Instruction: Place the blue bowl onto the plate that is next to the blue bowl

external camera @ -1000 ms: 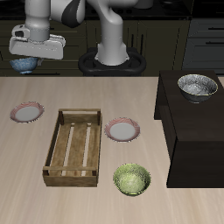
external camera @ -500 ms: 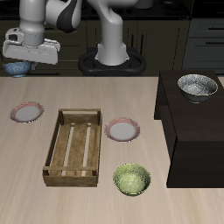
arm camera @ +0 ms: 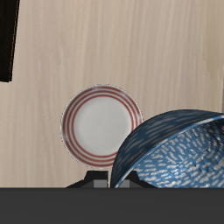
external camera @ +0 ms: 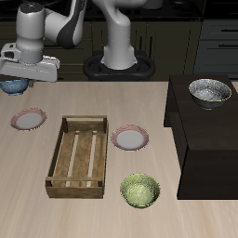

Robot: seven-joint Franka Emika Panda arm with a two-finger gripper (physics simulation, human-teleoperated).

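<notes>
The blue bowl [external camera: 12, 87] hangs in the air above the table's back edge, tilted, with my gripper [external camera: 19, 80] shut on its rim. In the wrist view the bowl [arm camera: 175, 153] shows its speckled inside close to the camera, and the fingers [arm camera: 112, 181] are barely visible. The plate [external camera: 28, 118], whitish with a pink-red rim, lies on the table below the bowl and a little nearer the front edge. The wrist view shows this plate [arm camera: 101, 124] bare, beside the bowl.
A wooden tray [external camera: 79, 156] lies mid-table, with a second identical plate [external camera: 130, 138] beside it. An olive-green bowl [external camera: 139, 191] sits near the front edge. A grey-white patterned bowl [external camera: 210, 91] stands on a dark cabinet [external camera: 200, 139].
My gripper has carried the blue bowl sideways, away from the robot's base, and lower, closer to the plate below it. Nothing on the table has moved.
</notes>
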